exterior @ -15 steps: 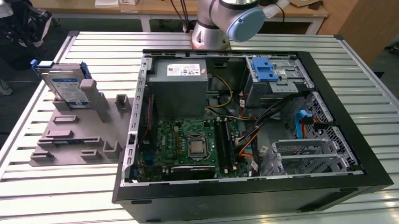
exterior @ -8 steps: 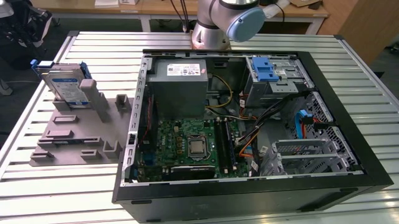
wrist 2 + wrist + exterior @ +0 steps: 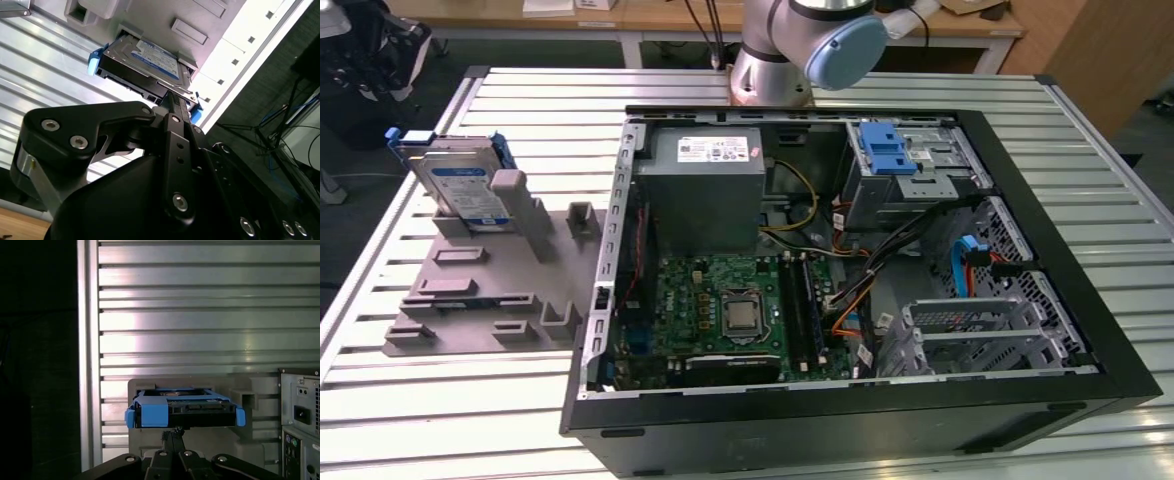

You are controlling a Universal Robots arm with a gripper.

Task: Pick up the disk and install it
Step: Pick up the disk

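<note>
Slots in the grey moulded holder (image 3: 470,300) on the slatted aluminium tabletop (image 3: 400,400), at the exterior view's left of the open black computer case (image 3: 854,440), keep the flat silver disk in its blue plastic carrier (image 3: 460,185) upright on edge, probably so its narrow top is exposed for pinching. In the first wrist view the black end effector (image 3: 172,432) hangs clear of it, its fingers pressed together on nothing.

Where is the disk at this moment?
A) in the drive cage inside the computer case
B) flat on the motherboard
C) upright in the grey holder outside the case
C: the disk stands upright in the grey holder, at the exterior view's left of the computer case.
</note>
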